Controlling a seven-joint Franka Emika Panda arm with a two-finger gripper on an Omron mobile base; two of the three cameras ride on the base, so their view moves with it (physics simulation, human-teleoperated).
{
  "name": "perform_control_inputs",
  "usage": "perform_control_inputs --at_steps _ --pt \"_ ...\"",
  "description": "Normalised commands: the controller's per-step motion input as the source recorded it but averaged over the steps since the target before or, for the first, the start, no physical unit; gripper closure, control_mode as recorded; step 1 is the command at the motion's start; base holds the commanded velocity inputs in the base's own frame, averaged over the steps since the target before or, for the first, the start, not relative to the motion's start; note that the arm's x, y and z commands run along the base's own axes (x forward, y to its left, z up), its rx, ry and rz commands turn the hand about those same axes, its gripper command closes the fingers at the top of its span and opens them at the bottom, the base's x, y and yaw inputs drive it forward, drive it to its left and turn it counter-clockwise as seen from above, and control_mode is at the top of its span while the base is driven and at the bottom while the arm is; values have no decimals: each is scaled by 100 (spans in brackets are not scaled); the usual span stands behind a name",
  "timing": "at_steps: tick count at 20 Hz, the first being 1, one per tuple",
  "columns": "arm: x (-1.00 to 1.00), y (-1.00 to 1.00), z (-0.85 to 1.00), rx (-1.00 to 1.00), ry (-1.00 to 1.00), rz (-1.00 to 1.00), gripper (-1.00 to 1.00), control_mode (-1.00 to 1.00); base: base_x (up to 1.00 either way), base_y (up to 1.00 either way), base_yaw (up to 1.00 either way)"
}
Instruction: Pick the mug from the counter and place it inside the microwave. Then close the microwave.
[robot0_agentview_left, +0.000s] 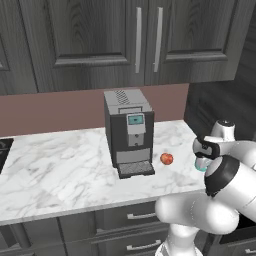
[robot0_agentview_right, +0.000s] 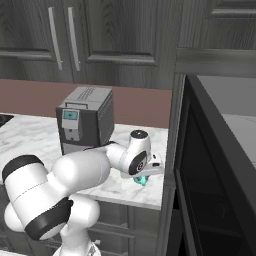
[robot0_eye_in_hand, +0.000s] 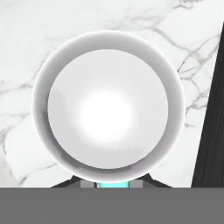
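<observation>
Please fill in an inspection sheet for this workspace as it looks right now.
Surface: white marble counter, bare apart from the items below.
Job's things: teal mug upright at the counter's right end, white inside; microwave on the right with its door open.
Clutter: coffee machine at the back; small red fruit beside it, apart from the mug.
Grippers: pincer straight above the mug, jaws drawn in at the handle; a firm hold cannot be confirmed.
Cables: nothing seen.
Surroundings: dark cupboards above, drawers below.

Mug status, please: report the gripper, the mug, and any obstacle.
Gripper down over mug, jaws closed on its handle. Mug upright on counter. Microwave door open on the right. Red fruit sits apart, not in the way.
</observation>
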Motion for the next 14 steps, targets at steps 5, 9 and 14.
perform_control_inputs --at_steps 5,9,14 --pt "0 3 4 0 2 0 100 -100 0 0 0" --pt "-13 13 42 0 0 0 100 -100 0 0 0" --pt "-17 12 49 1 -4 0 100 -100 0 0 0"
